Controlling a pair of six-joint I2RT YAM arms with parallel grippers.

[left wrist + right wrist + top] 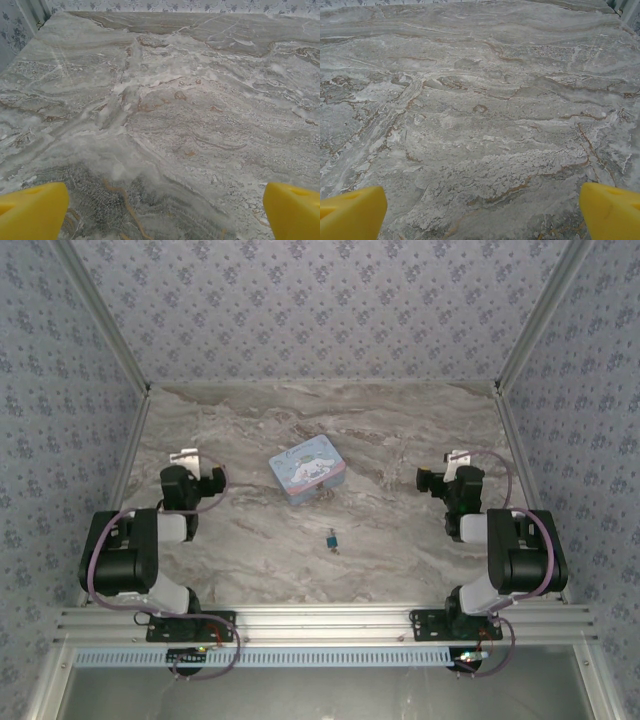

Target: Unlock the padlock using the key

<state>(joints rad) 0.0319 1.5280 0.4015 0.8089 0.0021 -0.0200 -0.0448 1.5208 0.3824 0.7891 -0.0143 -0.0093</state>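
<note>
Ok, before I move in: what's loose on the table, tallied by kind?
Tin: 1
Padlock: 1
Total: 2
A key can't be made out apart from the padlock; it is too small to tell in the top view.

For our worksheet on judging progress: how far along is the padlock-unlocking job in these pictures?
Done: nothing; the padlock lies untouched on the table, in front of the blue tin. In hand: nothing; left tool and right tool hang open over bare marble. Left: picking up lock and key, then unlocking; I cannot make out the key.
</note>
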